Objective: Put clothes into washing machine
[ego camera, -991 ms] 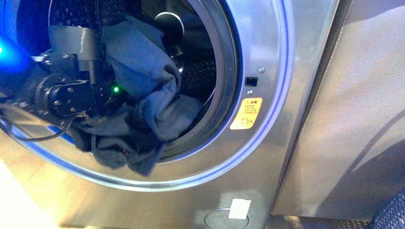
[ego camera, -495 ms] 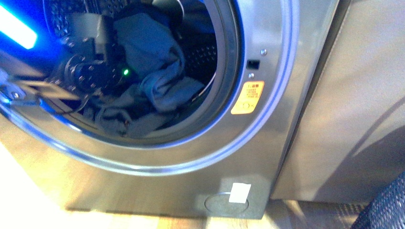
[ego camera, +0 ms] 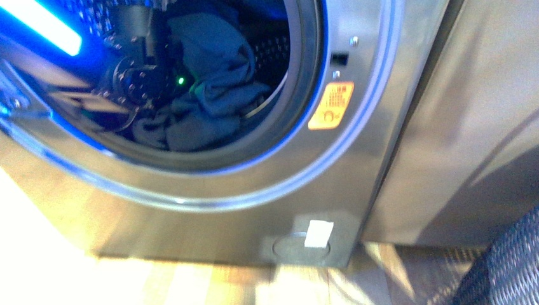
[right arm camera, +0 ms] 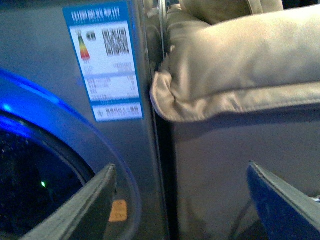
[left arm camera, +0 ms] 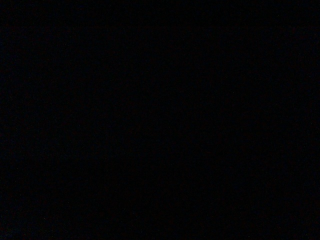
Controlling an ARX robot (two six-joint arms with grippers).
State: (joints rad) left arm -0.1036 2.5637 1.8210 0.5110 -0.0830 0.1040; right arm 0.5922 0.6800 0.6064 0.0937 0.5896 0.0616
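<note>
The silver-grey washing machine (ego camera: 356, 165) fills the front view, its round porthole open. The dark navy clothes (ego camera: 210, 89) lie bunched inside the drum, draped toward the lower rim. My left arm reaches into the drum, and its black gripper (ego camera: 166, 81), with a green light, is shut on the clothes; its fingertips are hidden in the fabric. The left wrist view is dark. My right gripper (right arm camera: 182, 200) is open and empty in front of the washing machine's (right arm camera: 45, 75) right edge, its fingers (right arm camera: 85, 205) spread wide.
An orange warning sticker (ego camera: 330, 105) sits right of the porthole, a white tag (ego camera: 318, 233) by the lower round cap. A grey-beige cabinet (ego camera: 470, 127) stands right of the washer, with thick beige padded fabric (right arm camera: 235, 65) on top. A blue-white label (right arm camera: 105, 60) is near the washer's top.
My left gripper and the clothes have gone deeper into the drum; the fabric that hung over the porthole rim now lies inside. The front view has shifted, the washer sitting higher in frame.
</note>
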